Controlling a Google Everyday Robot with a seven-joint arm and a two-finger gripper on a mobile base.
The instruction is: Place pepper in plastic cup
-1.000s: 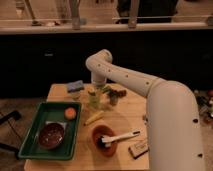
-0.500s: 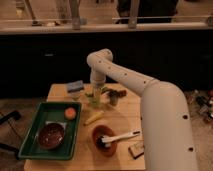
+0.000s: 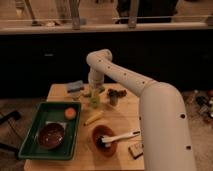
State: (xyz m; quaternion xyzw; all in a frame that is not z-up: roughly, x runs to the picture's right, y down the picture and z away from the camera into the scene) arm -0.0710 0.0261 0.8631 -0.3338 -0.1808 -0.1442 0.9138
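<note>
**Arm parked over the cup, not much changed**

Since 0.5 s ago the arm (image 3: 150, 100) has barely shifted, it's still reaching across the table (image 3: 125, 107) from the right, with the wrist dropping straight down at the far side. Nothing on the table looks moved either.

Gripper (image 3: 95, 90) sits right above the cup (image 3: 95, 99), basically on top of it. Can't tell how the tool's state reads from this angle. There's a dark green bit right at the gripper, probably the pepper (image 3: 98, 90), just above the cup's rim, but it's hard to say if it's held or already partway in.

Other stuff around:
- yellow veg (image 3: 93, 118) lying on the wood just in front of the cup
- small dark cup (image 3: 114, 96) just right of the cup
- blue sponge (image 3: 75, 86) at the back left
- green tray (image 3: 30, 145) on the left, with an orange ball (image 3: 70, 113) and a dark bowl (image 3: 51, 136) in it
- red-brown bowl (image 3: 96, 135) up front with a white utensil (image 3: 122, 136) resting across it
- 1 small block (image 3: 135, 149) near the front right edge
</note>
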